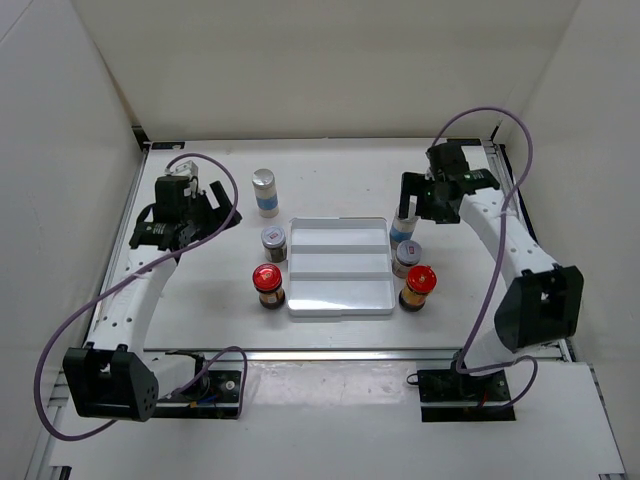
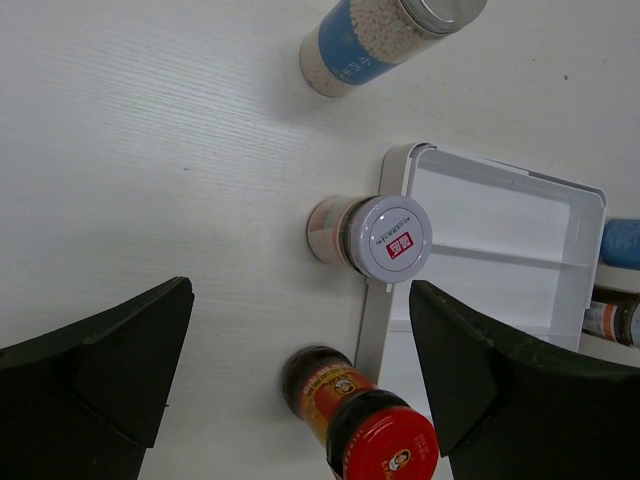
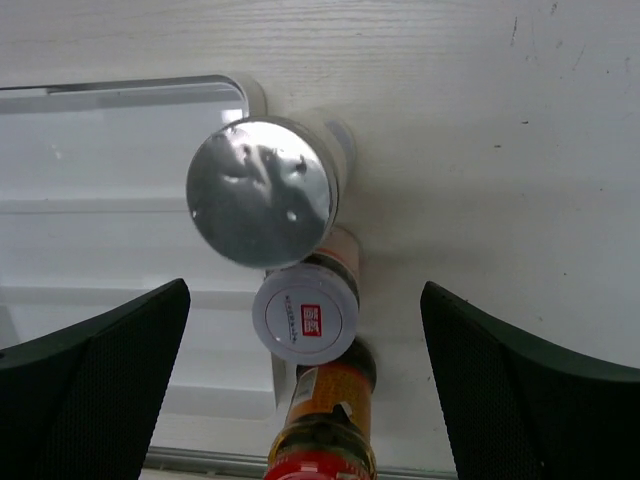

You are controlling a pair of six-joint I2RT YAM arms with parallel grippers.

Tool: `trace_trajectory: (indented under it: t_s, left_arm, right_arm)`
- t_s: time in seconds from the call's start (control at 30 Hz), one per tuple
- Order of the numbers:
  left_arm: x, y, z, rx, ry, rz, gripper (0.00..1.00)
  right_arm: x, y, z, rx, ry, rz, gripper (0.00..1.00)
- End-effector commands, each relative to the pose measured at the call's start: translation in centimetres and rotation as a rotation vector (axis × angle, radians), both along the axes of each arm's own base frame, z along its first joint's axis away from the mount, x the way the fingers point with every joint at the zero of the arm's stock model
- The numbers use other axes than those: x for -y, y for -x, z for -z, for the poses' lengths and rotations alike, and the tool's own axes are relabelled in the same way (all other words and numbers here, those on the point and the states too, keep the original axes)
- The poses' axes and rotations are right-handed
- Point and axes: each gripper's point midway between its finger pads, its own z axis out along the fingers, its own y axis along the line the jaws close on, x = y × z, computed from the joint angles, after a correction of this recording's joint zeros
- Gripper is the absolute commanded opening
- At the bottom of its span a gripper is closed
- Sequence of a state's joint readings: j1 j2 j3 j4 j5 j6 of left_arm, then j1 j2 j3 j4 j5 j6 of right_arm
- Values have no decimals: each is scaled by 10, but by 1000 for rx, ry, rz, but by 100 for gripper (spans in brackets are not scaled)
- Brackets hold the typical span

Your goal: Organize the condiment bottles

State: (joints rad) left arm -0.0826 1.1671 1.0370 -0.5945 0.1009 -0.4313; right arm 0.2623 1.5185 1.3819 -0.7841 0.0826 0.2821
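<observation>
**Left hand** (image 1: 213, 208): your left arm reaches forward over the left part of the desk (image 1: 200, 290), with the wrist bent down. The hand (image 2: 300, 290) is spread wide and has hold of nothing.
- Left grey-lidded jar (image 1: 273, 242): upright, ahead of the open fingers (image 2: 110, 370) in the wrist view. Its lid (image 2: 391, 238) is just beside the far-left corner of the white stepped tray (image 2: 500, 220).
- Left red-lidded jar (image 2: 370, 425): near the right finger and on the desk against the tray's left wall. It stands nearer to you than the grey-lidded one (image 1: 268, 285).
- Left silver-capped bottle (image 1: 264, 192): blue-white label, upright, and farther out than the tray. It is apart from both jars (image 2: 370, 45).

**Right hand** (image 1: 420, 203): your right arm is folded at the elbow and the wrist points down over the tray's far-right corner. The hand (image 3: 305, 290) is also spread wide and grips nothing.
- Right silver-capped bottle (image 3: 262, 192): directly under the hand, with neither finger (image 3: 500, 380) touching it. It stands just outside the tray's corner (image 1: 403, 230).
- Right grey-lidded jar (image 3: 305, 317): next in the row, close against the bottle (image 1: 407, 258).
- Right red-lidded jar (image 1: 418, 287): nearest you, at the end of that row along the tray's right wall (image 3: 322, 425).

**Tray** (image 1: 338, 310): at the middle of the desk between the two rows.
</observation>
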Motion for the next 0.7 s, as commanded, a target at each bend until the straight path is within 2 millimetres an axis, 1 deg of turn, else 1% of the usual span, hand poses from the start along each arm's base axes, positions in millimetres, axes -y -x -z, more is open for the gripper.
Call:
trace_trajectory:
  t_s: [0.0,0.13,0.17,0.2,0.23,0.3,0.33,0.37,0.4,0.43,0.47,0.5,0.53,0.57,0.63,0.67]
  left_arm:
    - [4,-1,-24,61,15,17,100]
    - [5,-3,-16,37,13,17,100]
    - [5,-4,-13,27,12,17,100]
    - [5,-4,-13,27,12,17,100]
    - [5,-4,-13,27,12,17,100]
    - [5,-4,-13,27,12,17,100]
    - [5,-4,-13,27,12,17,100]
    - [5,-4,-13,27,12,17,100]
    - [3,-5,-13,28,5,9,100]
    - [3,-5,-13,28,5,9,100]
    - [3,-5,-13,28,5,9,100]
    - [3,-5,-13,28,5,9,100]
    - [3,-5,-13,28,5,9,100]
    - [3,-5,-13,28,5,9,100]
    - [3,-5,-13,28,5,9,100]
    - [3,-5,-13,28,5,9,100]
  right_arm:
    - [-1,-22,-3,26,23,15,99]
    - [-7,-35,14,-4,18,6,99]
    - [-12,-37,15,-12,2,-6,97]
    - [-12,-40,24,-24,12,-16,95]
    - [-19,-42,23,-24,0,-33,91]
    - [-20,-46,26,-30,7,-41,69]
    - [-24,-47,27,-30,7,-50,59]
    - [-25,-50,23,-18,4,-50,41]
    - [-28,-51,20,-4,18,-44,32]
    - [-27,-50,18,-1,52,-39,26]
    - [-25,-49,10,41,127,-20,22]
    - [-26,-50,-3,85,155,-23,15]
    - [-27,-52,-14,120,176,-29,12]
    - [-35,-51,-23,147,184,-40,9]
    - [-34,-53,-49,225,226,-34,4]
    - [-40,-50,-63,262,226,-39,2]
